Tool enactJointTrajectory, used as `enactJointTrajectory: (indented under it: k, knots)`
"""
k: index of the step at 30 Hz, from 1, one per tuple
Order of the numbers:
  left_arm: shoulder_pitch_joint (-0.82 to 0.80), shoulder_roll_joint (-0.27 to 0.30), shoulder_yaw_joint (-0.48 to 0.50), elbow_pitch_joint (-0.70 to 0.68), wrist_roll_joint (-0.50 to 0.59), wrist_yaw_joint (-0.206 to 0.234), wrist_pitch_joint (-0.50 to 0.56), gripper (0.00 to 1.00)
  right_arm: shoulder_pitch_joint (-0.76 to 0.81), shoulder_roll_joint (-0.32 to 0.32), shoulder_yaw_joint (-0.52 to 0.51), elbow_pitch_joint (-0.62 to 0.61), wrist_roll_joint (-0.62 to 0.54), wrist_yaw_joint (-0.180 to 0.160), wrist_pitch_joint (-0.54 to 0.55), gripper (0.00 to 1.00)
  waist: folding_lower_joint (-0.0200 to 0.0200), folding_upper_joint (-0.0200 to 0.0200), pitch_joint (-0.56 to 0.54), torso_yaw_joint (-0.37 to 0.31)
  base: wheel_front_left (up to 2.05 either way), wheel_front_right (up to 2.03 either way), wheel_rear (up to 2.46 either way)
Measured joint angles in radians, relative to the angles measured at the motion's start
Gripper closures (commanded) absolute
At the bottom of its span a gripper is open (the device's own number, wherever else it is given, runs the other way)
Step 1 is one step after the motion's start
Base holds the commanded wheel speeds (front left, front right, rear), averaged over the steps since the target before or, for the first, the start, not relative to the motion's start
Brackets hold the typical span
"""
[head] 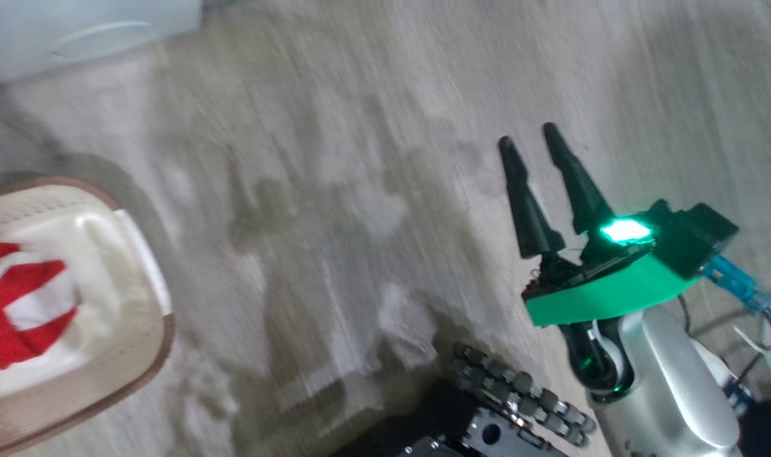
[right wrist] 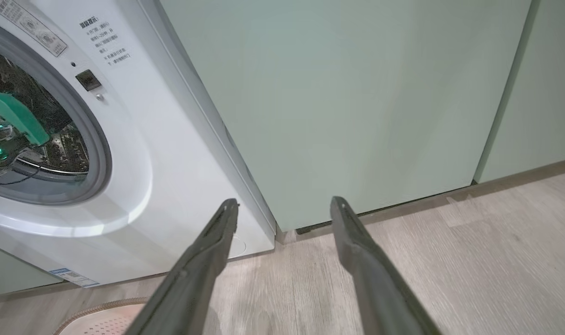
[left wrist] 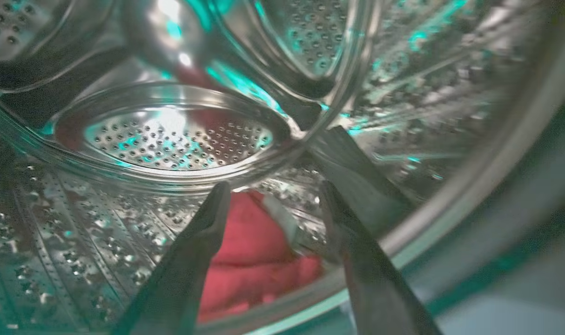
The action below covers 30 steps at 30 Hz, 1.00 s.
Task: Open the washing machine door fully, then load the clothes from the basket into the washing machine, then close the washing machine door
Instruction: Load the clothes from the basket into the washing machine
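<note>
While the left gripper sits inside the washing machine drum, fingers spread wide, red clothes lie loose on the drum wall just past them. Right gripper wide, empty, above the floor. Basket (head view blurred) holds more red fabric.

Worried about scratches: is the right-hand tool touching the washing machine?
Apart. The head view shows the right tool hanging over the floor, nothing touching its fingers.
</note>
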Motion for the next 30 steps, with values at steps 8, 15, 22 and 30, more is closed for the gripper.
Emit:
enactJointTrajectory:
  k: [8,15,22,30]
  knots:
    - [0.301,-0.154,0.030,-0.099,-0.083,-0.011,0.000,0.00,0.012,0.000,-0.086,0.048,-0.100,0.000,0.000,0.00,0.0000,0.0000,-0.150,0.100,0.00,0.00,0.00]
    - [0.551,-0.266,0.031,-0.236,-0.105,-0.020,0.000,0.00,0.068,-0.001,-0.146,0.083,-0.172,0.000,0.000,0.00,0.0000,0.0000,-0.301,0.186,0.00,0.00,0.00]
    - [0.817,-0.376,0.061,-0.437,-0.106,-0.002,0.000,0.00,0.147,-0.002,-0.191,0.105,-0.207,0.000,0.000,0.00,-0.0001,0.0000,-0.456,0.276,0.00,0.00,0.00]
    - [1.158,-0.428,0.100,-0.721,-0.007,0.063,0.000,0.00,0.240,-0.002,-0.222,0.112,-0.221,0.000,0.000,0.00,-0.0001,0.0000,-0.609,0.362,0.00,0.00,0.00]
